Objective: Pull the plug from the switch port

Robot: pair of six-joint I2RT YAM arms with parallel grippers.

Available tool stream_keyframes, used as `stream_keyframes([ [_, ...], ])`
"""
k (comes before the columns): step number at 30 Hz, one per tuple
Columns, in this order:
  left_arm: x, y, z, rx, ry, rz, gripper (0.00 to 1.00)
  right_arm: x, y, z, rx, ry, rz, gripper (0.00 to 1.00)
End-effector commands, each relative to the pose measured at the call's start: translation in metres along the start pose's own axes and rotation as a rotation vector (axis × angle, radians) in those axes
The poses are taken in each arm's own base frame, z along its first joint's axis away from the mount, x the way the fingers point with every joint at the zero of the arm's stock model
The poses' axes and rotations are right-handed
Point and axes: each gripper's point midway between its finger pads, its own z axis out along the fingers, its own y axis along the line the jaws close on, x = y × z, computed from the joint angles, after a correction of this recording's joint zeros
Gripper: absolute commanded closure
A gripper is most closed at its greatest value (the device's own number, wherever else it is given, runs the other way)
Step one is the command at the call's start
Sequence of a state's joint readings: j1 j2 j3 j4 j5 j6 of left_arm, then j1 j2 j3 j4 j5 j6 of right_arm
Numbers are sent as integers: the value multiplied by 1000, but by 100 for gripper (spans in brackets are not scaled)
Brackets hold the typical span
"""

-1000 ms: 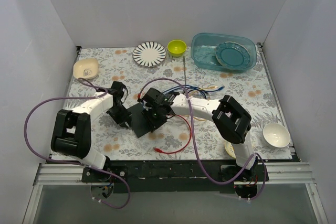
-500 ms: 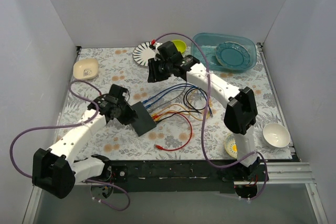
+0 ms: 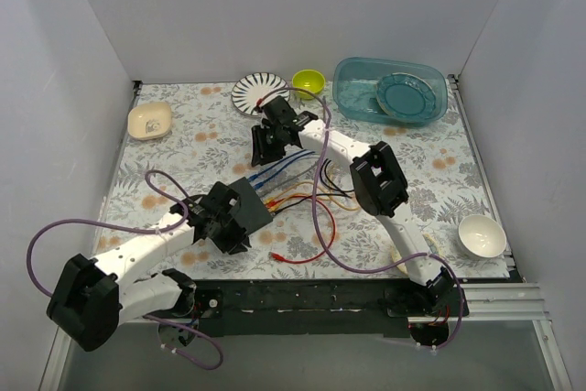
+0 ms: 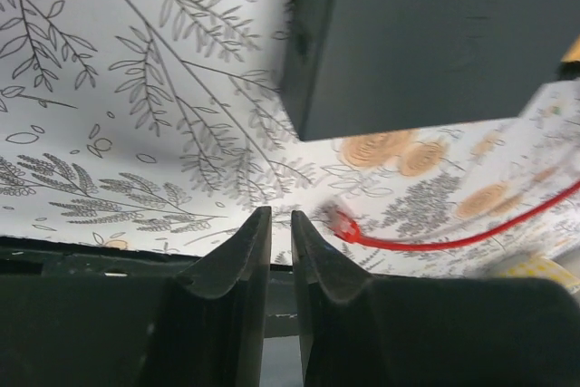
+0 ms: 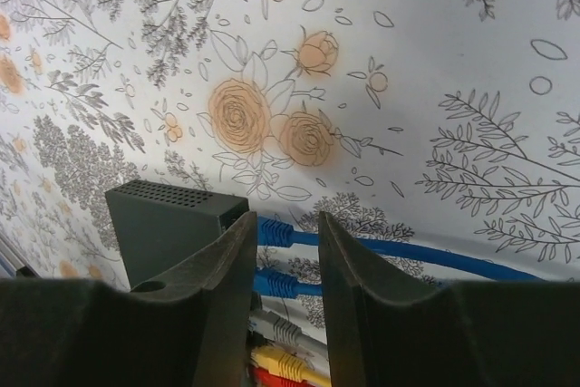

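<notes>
Striped plate (image 3: 260,93) beside green bowl (image 3: 308,82)

The table (image 3: 430,180) is covered in white, printed with grey foliage and orange blossoms. The switch (image 5: 172,219) is finished in matte black, and beside it blue plugs (image 5: 276,233), a grey plug (image 5: 281,331) and a yellow plug (image 5: 285,364) are seen. A red cable (image 4: 435,244) is also shown. The plate (image 3: 256,92) is striped black and white, the small bowl (image 3: 309,83) is lime green, the tub (image 3: 362,98) is translucent teal, the dish (image 3: 149,120) is cream, and the other bowl (image 3: 482,235) is white.
</notes>
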State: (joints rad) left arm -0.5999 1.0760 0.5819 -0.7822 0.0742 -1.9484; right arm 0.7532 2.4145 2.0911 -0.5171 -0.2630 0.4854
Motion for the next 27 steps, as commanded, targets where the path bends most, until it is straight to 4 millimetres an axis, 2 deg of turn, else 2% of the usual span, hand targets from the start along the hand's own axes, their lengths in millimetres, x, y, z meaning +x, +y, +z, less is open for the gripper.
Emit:
stream_keyframes([
  [1,12,1,12,0,66,-17,85,-6,-9,-15,25,-36,23,58],
  [2,13,-1,14,5,76,-13,85,1,-19,-13,46,-17,29,58],
  [8,19,5,38,-61,137,10,85,26,-46,-16,134,57,-1,56],
  [9,20,6,41,-73,146,8,84,40,-55,-15,156,88,-1,56],
  [10,21,12,48,-108,162,0,84,40,-54,-20,160,77,-9,56],
  [12,20,13,53,-126,174,4,84,52,-61,-23,172,98,-7,56],
  [15,6,10,58,-145,152,-2,84,76,-67,-31,186,142,3,56],
  [16,-3,11,58,-146,141,-24,83,91,-72,-37,195,166,14,56],
  [19,-26,11,59,-143,127,-57,83,104,-71,-47,181,156,28,56],
  [20,-31,13,62,-151,127,-62,82,123,-78,-47,191,189,39,56],
  [22,-48,13,63,-154,114,-80,82,129,-76,-52,176,180,47,56],
  [23,-52,16,66,-171,118,-86,82,143,-78,-52,181,203,57,56],
  [27,-82,0,70,-165,77,-87,82,153,-68,-55,150,198,73,56],
])
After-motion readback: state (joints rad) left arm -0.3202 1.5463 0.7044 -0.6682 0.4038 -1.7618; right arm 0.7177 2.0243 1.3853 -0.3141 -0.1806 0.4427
